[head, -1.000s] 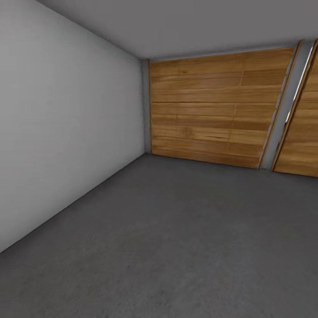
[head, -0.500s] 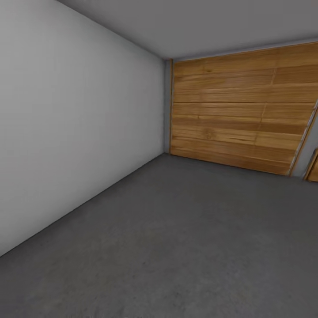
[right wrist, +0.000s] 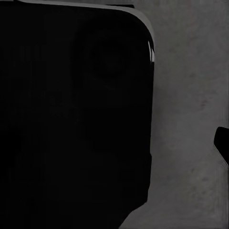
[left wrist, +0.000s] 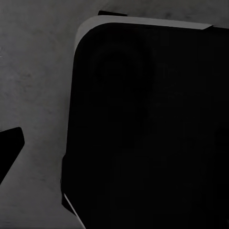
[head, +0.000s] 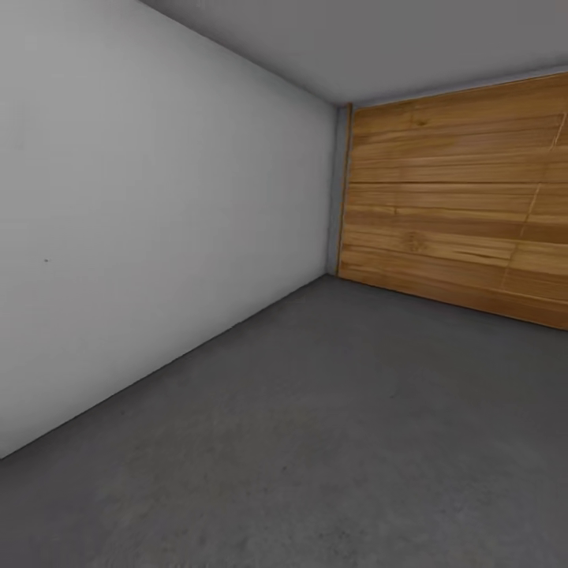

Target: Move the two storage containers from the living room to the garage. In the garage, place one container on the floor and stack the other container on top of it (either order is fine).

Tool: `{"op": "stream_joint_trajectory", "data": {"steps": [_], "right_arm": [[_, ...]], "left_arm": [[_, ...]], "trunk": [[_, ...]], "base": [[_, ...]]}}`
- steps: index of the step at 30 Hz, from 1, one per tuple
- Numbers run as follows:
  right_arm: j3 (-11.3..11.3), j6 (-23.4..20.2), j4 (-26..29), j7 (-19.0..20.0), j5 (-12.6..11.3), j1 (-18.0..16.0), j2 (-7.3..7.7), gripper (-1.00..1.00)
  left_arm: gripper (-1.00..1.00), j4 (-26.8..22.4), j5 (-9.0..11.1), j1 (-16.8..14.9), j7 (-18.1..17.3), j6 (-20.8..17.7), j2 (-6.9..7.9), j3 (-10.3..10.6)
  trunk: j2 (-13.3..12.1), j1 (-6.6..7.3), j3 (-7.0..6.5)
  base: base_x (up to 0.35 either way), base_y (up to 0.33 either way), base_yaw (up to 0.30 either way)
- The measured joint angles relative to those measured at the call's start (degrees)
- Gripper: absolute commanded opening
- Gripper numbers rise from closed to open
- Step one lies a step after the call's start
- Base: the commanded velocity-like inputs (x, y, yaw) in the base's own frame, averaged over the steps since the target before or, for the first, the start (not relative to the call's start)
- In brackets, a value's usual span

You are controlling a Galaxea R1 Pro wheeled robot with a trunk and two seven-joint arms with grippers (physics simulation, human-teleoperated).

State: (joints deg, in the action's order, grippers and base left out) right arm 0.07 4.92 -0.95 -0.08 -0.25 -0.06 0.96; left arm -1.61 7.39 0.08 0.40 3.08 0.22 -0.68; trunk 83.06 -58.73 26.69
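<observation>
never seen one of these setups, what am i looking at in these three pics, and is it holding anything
This is a simulated wheeled robot with two arms. The large picture comes from its head camera: a bare room with a white wall, a wooden panel door and a grey concrete floor. The two dark pictures come from cameras near each arm's end effector, looking down at that same floor. The big black rounded shape there is probably part of the robot's own body. No container appears, and whether anything is held cannot be told.
</observation>
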Motion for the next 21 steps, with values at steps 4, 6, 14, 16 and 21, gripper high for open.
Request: {"op": "stream_joint_trajectory", "data": {"steps": [4,6,14,16,21], "right_arm": [[0.01,0.04,0.0,-0.03,0.01,0.0,0.0,1.0],[0.01,0.09,0.0,-0.06,0.0,0.0,0.0,1.0],[0.07,0.06,0.0,-0.08,0.01,0.0,0.0,1.0],[0.02,0.1,0.0,-0.21,0.0,0.0,0.03,1.0],[0.01,0.11,0.0,-0.97,0.01,0.0,0.01,1.0]], "left_arm": [[1.0,0.04,0.0,0.0,0.0,0.0,-0.01,0.0],[1.0,0.02,0.02,0.0,0.0,0.0,-0.02,0.0],[1.0,0.05,0.08,0.0,0.0,0.0,-0.03,0.0],[1.0,0.05,0.04,0.0,0.0,0.0,-0.07,0.0],[1.0,0.03,0.08,0.0,0.0,0.0,-0.08,0.0]], "trunk": [[0.0,0.0,0.0],[0.0,0.0,0.0],[0.0,0.0,0.0],[0.0,0.0,0.0],[0.0,0.0,0.0]], "base": [[0.0,0.0,0.3],[0.0,0.0,0.3],[0.0,0.0,0.3],[0.0,0.0,0.3],[0.0,0.0,0.3]]}}
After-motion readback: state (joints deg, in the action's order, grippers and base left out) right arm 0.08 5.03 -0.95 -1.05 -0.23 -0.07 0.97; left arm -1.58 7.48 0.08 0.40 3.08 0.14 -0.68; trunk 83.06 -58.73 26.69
